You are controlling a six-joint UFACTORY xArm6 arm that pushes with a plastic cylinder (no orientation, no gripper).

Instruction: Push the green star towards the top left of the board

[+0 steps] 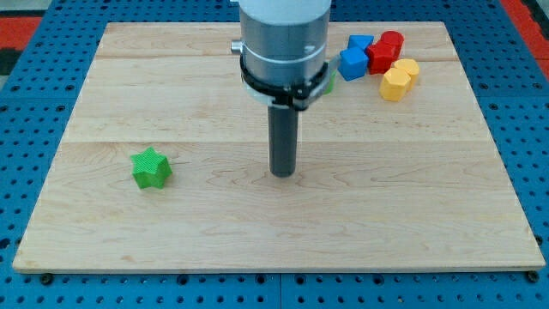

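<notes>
The green star (152,167) lies on the wooden board (171,232) at the view's left, a little below mid-height. My tip (283,174) rests on the board near the centre, well to the right of the star and at about the same height in the view. It touches no block.
A cluster of blocks sits at the view's top right: two blue blocks (352,63) (360,42), two red blocks (384,51), and two yellow blocks (395,84) (407,69). A bit of green (328,83) shows behind the arm's body. A blue pegboard (26,129) surrounds the board.
</notes>
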